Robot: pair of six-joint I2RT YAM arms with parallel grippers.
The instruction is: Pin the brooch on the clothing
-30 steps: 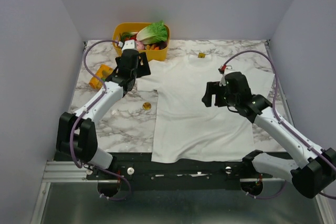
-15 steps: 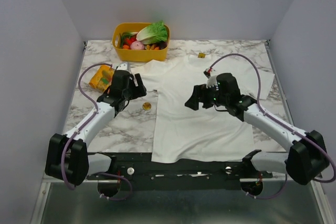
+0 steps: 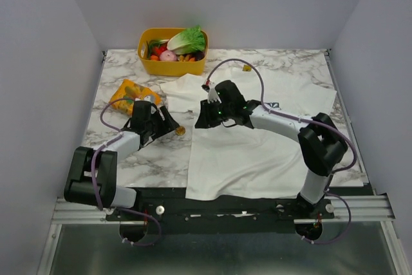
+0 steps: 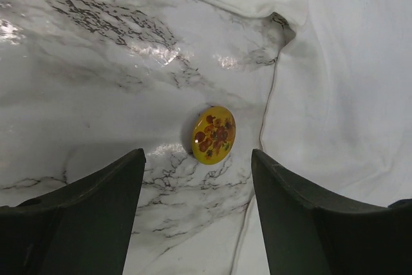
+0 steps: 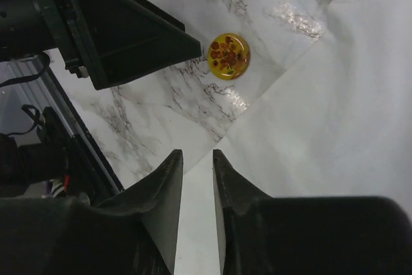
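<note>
The brooch, a small round yellow disc with red flowers, lies on the marble just left of the clothing, a white T-shirt spread flat. My left gripper stands open, low beside the brooch. In the left wrist view the brooch sits just beyond the left gripper, between the lines of its fingers. My right gripper hovers at the shirt's left edge. In the right wrist view the right gripper shows only a narrow slit over the clothing, the brooch ahead. It pinches no fabric.
A yellow basket of vegetables stands at the back left. An orange snack packet lies left of the shirt's sleeve, close behind my left arm. The shirt carries a blue print and a yellow collar tag.
Both arms have closed in on the brooch: the left drew back and down to it, and the right swung left across the shirt to its edge. The right jaws narrowed sharply.
</note>
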